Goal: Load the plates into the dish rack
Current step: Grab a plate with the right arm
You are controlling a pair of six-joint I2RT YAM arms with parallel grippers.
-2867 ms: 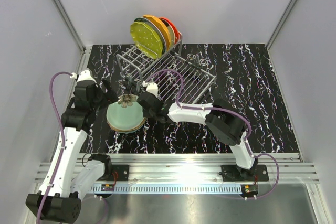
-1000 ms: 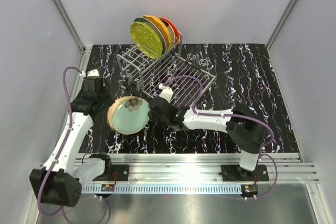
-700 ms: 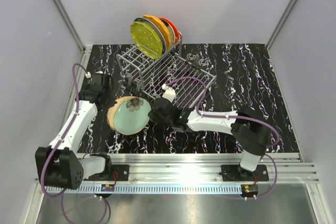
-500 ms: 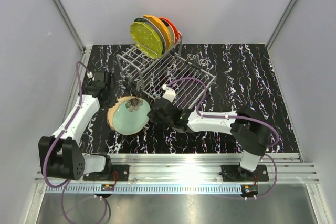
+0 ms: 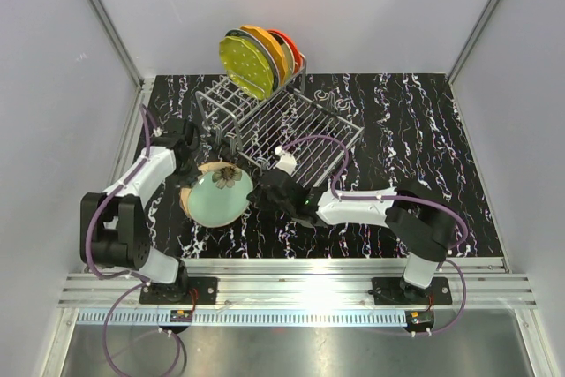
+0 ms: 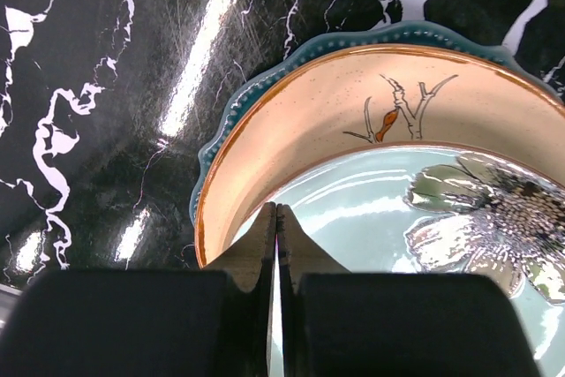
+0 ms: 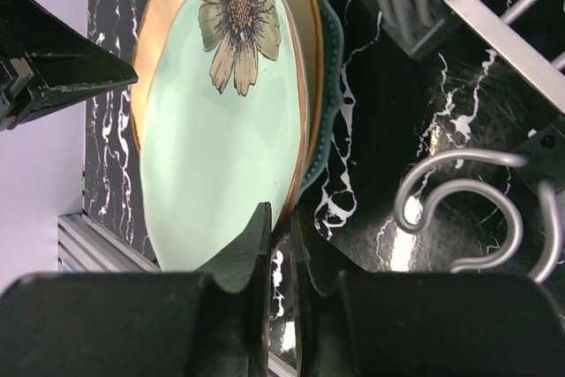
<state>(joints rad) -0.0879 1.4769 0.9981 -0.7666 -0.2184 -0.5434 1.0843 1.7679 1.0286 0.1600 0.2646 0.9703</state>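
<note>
there was one wire dish rack (image 5: 300, 125). at least four plates stood in its slots: one dotted yellow-green plate (image 5: 247, 68), one orange plate (image 5: 267, 49), one red plate (image 5: 290, 44), and further rims between them (packed too close for a sure count). three more plates made one stack: one pale green floral plate (image 5: 216, 199), one cream plate (image 6: 353, 103), one teal plate (image 6: 265, 77). there were two arms, each with one gripper, the left gripper (image 6: 275, 227) and the right gripper (image 7: 278, 227), two fingers apiece.
</note>
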